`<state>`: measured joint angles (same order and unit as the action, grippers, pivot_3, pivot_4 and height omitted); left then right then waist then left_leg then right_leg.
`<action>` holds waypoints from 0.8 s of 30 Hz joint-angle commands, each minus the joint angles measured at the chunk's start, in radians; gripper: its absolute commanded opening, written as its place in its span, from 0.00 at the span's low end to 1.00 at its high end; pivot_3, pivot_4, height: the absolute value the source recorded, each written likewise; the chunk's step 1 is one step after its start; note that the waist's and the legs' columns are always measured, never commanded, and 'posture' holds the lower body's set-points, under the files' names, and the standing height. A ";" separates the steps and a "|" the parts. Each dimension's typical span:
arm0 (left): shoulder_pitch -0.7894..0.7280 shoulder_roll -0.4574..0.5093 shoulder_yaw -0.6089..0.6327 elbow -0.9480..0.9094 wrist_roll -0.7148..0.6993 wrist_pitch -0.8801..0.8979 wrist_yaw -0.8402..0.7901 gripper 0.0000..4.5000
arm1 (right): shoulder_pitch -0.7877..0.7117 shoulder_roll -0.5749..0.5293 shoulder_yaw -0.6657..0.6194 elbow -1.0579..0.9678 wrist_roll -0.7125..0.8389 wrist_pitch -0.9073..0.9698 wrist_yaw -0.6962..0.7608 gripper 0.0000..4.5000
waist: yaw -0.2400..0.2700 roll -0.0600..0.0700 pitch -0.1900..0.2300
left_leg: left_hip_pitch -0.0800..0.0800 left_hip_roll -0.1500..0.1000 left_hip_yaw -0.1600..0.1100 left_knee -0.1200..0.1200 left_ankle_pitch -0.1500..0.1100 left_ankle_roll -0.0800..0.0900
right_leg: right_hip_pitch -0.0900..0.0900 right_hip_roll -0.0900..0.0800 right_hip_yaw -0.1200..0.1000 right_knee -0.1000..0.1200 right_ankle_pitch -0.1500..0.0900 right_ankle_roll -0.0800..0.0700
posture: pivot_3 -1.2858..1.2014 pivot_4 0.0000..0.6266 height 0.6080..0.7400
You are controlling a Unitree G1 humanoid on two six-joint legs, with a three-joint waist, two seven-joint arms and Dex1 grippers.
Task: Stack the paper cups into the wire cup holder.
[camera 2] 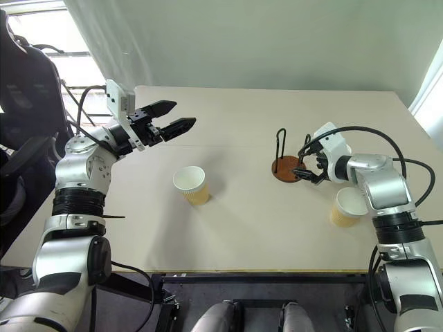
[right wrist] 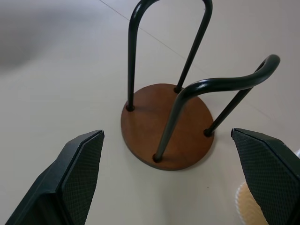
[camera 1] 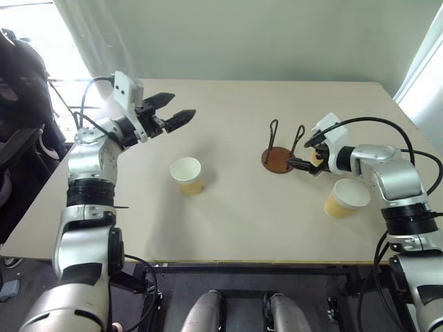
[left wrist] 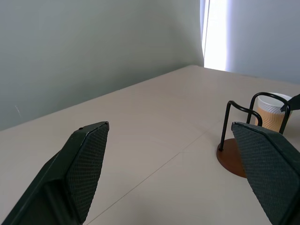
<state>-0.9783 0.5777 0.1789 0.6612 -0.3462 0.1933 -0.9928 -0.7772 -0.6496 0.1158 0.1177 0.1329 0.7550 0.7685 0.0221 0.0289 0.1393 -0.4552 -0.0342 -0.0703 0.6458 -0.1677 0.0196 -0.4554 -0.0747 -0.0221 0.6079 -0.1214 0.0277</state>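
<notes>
The wire cup holder (camera 1: 278, 160), a reddish-brown disc with two black wire loops, stands empty right of the table's middle. My right gripper (camera 1: 299, 153) is open, low over the table just right of the holder and pointing at it. One finger (right wrist: 70, 178) shows on each side of the disc. A paper cup (camera 1: 187, 175) stands upright mid-table. Another paper cup (camera 1: 345, 198) stands near my right forearm. A tan bit of a cup (right wrist: 247, 211) shows beside one right finger. My left gripper (camera 1: 183, 105) hangs open and empty above the table's left part.
The beige table (camera 1: 228, 235) has a seam line running across it behind the holder. A black chair (camera 1: 21, 90) stands off the table's left edge. A grey wall runs along the far edge, and the table's front edge lies some way in front of the cups.
</notes>
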 commanded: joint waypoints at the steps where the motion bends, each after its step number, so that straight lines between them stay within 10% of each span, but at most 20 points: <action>1: -0.033 0.012 0.011 -0.035 -0.001 -0.023 0.008 1.00 | -0.032 0.019 0.010 -0.002 -0.027 -0.038 -0.031 0.99 | -0.001 0.000 0.000 | 0.000 0.000 0.000 0.000 0.000 0.000 | 0.000 0.000 0.000 0.000 0.000 0.000 | 0.52 0.24 1.00; 20: -0.018 0.015 0.017 -0.059 -0.010 -0.012 0.024 1.00 | -0.087 0.091 0.052 0.100 -0.111 -0.129 -0.051 0.99 | 0.001 0.000 0.000 | 0.000 0.000 0.000 0.000 -0.003 -0.004 | 0.000 0.000 0.000 0.000 0.000 0.000 | 0.52 0.24 1.00; 24: -0.018 0.011 0.027 -0.069 -0.029 -0.001 0.023 1.00 | -0.086 0.104 0.059 0.104 -0.119 -0.135 -0.059 0.78 | 0.000 0.000 0.000 | 0.000 0.000 0.000 0.000 -0.003 -0.005 | 0.000 0.000 0.000 0.000 0.000 -0.001 | 0.52 0.24 1.00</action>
<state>-0.9783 0.5773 0.1802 0.6384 -0.3594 0.1929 -0.9717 -0.8374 -0.5483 0.1761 0.2400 0.0246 0.6385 0.7230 0.0218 0.0290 0.1393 -0.4552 -0.0342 -0.0708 0.6458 -0.1705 0.0149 -0.4556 -0.0747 -0.0225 0.6081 -0.1214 0.0269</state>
